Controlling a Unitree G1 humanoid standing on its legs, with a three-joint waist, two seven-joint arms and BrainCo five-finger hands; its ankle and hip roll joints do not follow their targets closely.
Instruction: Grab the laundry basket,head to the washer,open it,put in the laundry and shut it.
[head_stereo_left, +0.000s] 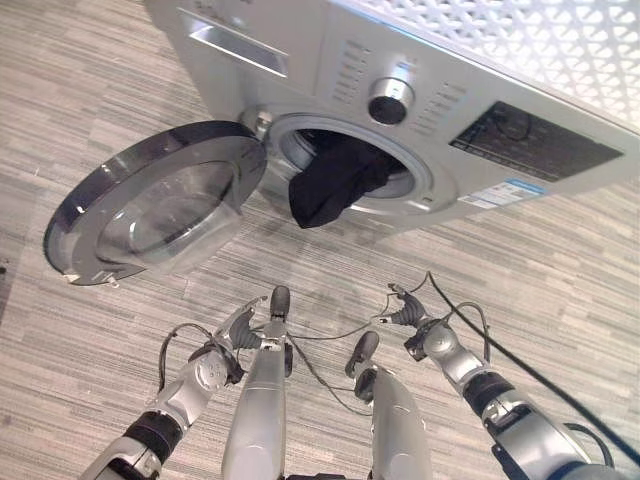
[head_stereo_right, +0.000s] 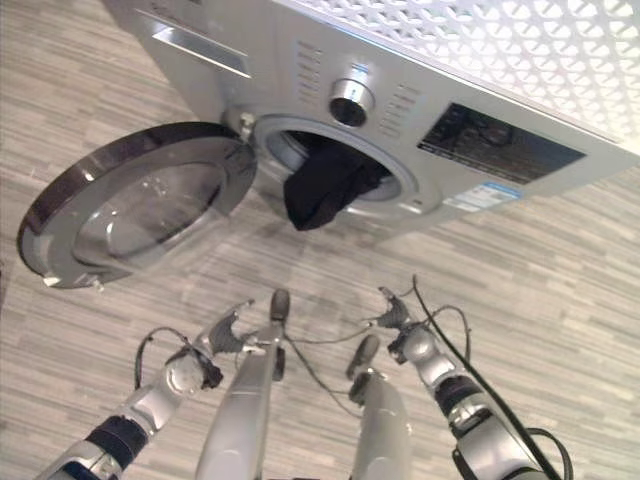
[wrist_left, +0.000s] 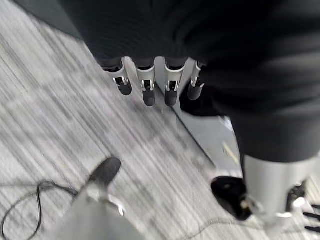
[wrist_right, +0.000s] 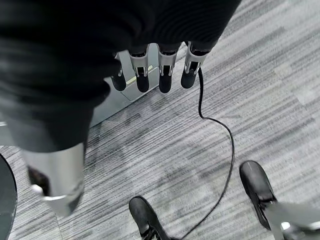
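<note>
black garment is hanging half out of the washer drum, draping over the rim at 7 o'clock | round door is standing wide open at 9 o'clock | left hand and right hand are hanging low, fingers relaxed, holding nothing | judgement: push garment fully past the rim before swinging door shut.

Washer ahead, door swung open at its left, laundry hanging from its drum opening.
</note>
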